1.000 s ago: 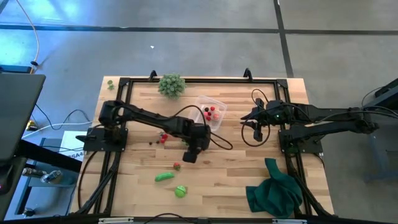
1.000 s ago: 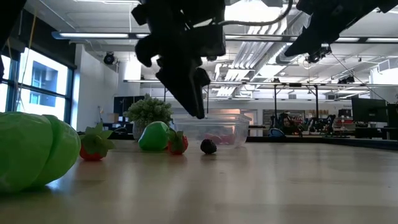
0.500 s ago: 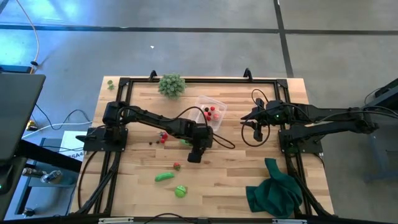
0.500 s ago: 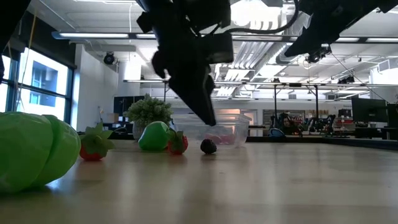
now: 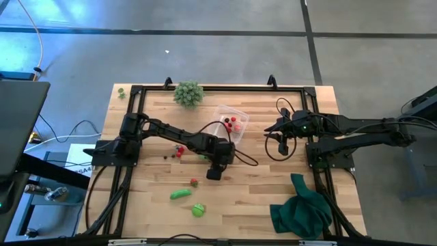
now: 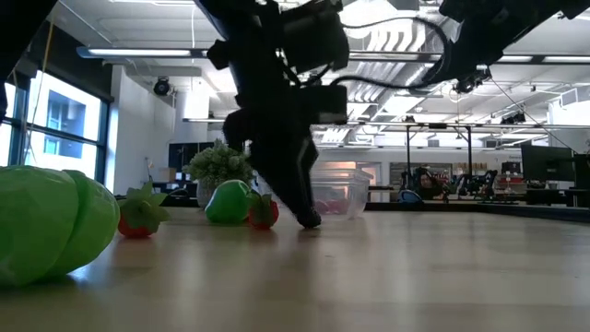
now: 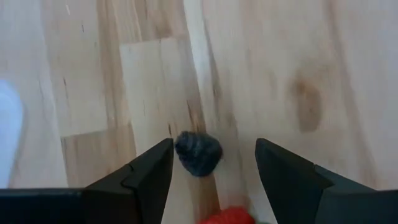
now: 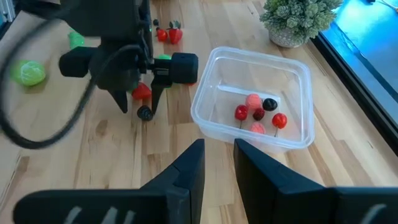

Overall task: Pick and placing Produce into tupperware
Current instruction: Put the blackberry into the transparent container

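Observation:
A small dark berry [image 7: 198, 152] lies on the wooden table between the open fingers of my left gripper [image 7: 214, 149], nearer one finger; the gripper [image 5: 214, 172] points steeply down at mid-table with its tips low by the board [image 6: 309, 214]. The clear tupperware [image 8: 249, 56] stands just beyond, holding several red berries and a dark one [image 8: 258, 115]. A green oblong piece [image 5: 180, 195], a green round piece [image 5: 198, 210] and a strawberry [image 5: 194, 182] rest nearer the front edge. My right gripper [image 8: 219, 149] hangs raised to the tupperware's right, a narrow gap between its fingers, nothing in it.
A potted green succulent [image 5: 188, 93] sits at the far edge. A dark green cloth [image 5: 302, 208] is heaped at the near right corner. More red berries [image 5: 179, 151] lie left of my left gripper. The black frame [image 5: 205, 88] rims the table.
My left gripper has come down toward the table and a little toward the tupperware, so that its fingertips now stand at the dark berry. The berry has stayed where it was.

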Motion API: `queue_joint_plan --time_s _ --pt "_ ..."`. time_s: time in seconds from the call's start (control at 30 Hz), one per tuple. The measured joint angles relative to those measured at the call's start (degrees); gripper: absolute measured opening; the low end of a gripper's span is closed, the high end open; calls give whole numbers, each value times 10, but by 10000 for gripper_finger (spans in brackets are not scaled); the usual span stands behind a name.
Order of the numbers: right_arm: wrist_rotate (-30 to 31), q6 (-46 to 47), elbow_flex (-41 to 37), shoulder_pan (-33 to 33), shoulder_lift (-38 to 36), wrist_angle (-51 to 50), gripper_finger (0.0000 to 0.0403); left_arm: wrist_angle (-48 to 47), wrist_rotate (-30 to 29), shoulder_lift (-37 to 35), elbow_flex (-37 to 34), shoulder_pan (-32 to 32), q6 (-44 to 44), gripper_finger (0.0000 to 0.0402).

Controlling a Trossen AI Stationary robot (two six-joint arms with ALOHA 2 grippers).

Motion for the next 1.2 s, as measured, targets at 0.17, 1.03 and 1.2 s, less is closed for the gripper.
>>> queue_joint_plan --time_s 0.17,1.03,1.2 --pt "-2 0 0 0 0 1 75 0 -15 -1 0 0 0 218" --pt "-1 0 0 0 0 -1 75 14 -35 12 -1 0 0 218" --pt "-1 0 0 0 0 0 75 19 -36 12 -1 0 -13 216"
